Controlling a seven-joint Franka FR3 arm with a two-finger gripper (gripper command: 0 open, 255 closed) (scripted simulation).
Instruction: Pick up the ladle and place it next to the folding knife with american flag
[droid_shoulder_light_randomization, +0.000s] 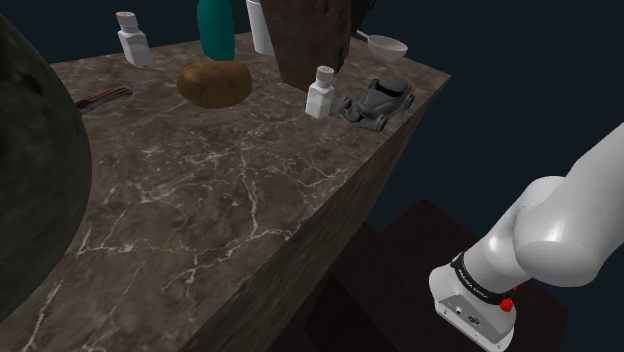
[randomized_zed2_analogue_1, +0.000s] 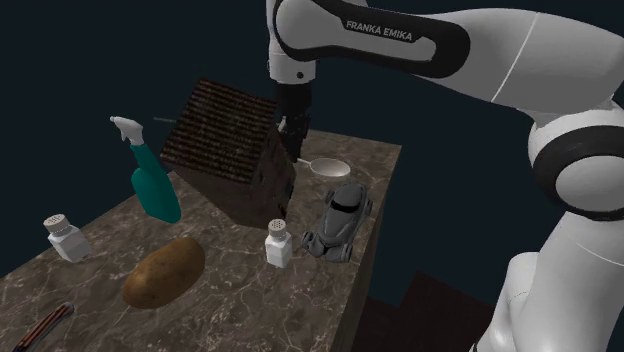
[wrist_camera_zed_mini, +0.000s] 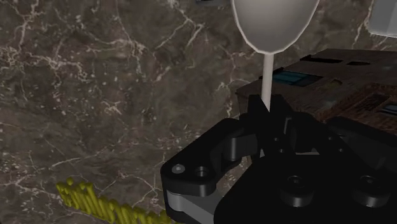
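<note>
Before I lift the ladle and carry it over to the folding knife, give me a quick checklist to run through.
1. Pincer shut on the ladle handle: ok, judging by the wrist view.
2. Ladle already off the counter: cannot tell.
3. Folding knife located: ok, at the opposite end of the counter from the ladle.
4. Room to set down beside the knife: ok, bare marble lies next to it.
5. Low straight path: not ok, the model house and potato sit in between; probably best to carry it high.
</note>
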